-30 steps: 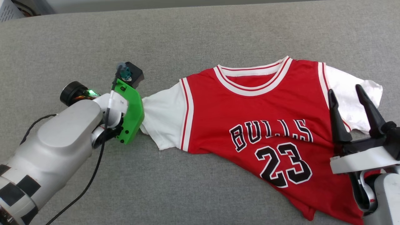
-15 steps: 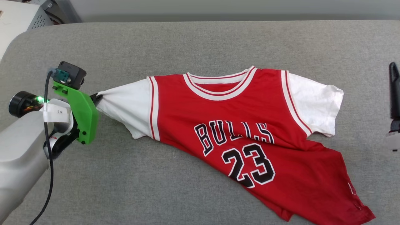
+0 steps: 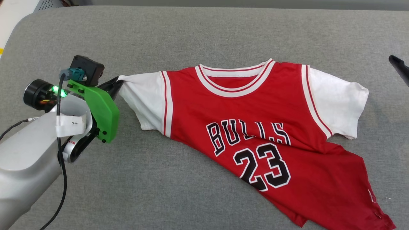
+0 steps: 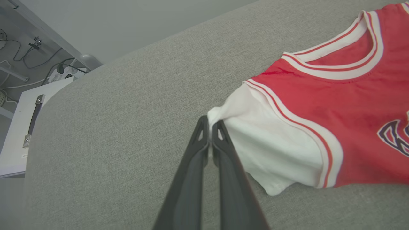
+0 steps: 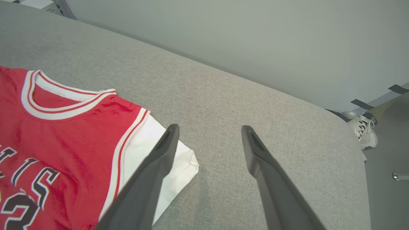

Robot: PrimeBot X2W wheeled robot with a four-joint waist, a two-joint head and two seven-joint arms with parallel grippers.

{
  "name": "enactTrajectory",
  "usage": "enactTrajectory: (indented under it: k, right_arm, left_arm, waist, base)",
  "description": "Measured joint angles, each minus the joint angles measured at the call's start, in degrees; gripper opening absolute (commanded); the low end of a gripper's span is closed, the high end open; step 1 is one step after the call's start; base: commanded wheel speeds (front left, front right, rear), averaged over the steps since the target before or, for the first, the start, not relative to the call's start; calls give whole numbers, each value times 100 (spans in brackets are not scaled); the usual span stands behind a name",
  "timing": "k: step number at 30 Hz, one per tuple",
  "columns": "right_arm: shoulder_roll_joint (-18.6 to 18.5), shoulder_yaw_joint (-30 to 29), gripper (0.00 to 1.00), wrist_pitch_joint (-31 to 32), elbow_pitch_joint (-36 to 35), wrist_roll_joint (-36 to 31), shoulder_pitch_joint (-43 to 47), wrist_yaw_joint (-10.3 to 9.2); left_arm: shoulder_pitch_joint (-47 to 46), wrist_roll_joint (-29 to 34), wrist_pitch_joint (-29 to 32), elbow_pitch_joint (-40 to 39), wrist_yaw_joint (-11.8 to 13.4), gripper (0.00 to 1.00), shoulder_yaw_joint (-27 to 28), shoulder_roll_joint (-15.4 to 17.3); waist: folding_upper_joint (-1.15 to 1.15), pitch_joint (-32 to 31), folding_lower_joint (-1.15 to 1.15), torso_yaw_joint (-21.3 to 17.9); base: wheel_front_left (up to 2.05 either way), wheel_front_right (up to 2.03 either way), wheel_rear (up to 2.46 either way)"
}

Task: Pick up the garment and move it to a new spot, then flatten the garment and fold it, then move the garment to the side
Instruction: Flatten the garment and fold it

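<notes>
Where your left fingers (image 4: 195,153) meet at the tips, they are clamped together on the outer hem of the garment's (image 4: 322,105) white sleeve, with a pinch of cloth caught between them. That sleeve is drawn to a point at the tips, and the rest of the garment spreads away beyond them on the grey fabric tabletop (image 4: 127,105).

Your right fingers (image 5: 159,159) stand wide apart and hold nothing. In the right wrist view one finger overlaps the other white sleeve's edge and the other is over bare tabletop. Neither touches the cloth.

Garment: red jersey, chest up. It has white sleeves and red-and-white striped trim at the neck and armholes, with black, white-outlined "BULLS" above "23". The shoulders lie fairly flat. The lower body skews toward the robot's right, and its hem is rumpled at the near corner.
</notes>
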Motion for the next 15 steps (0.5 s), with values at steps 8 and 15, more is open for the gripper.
enactTrajectory:
  k: [8, 15]
  right_arm:
    - [-243, 620, 100, 1689, 809, 649, -613, 0]
    - [92, 839, 100, 1770, 1424, 657, -1019, 0]
  left_arm:
    - [-155, 259, -131, -453, 249, 0, 48, -42]
    - [-326, 359, -209, -656, 336, 0, 113, -76]
  waist:
    - [0, 351, 0, 168]
    - [0, 713, 0, 319]
  base:
    - [0, 0, 0]
    - [0, 0, 0]
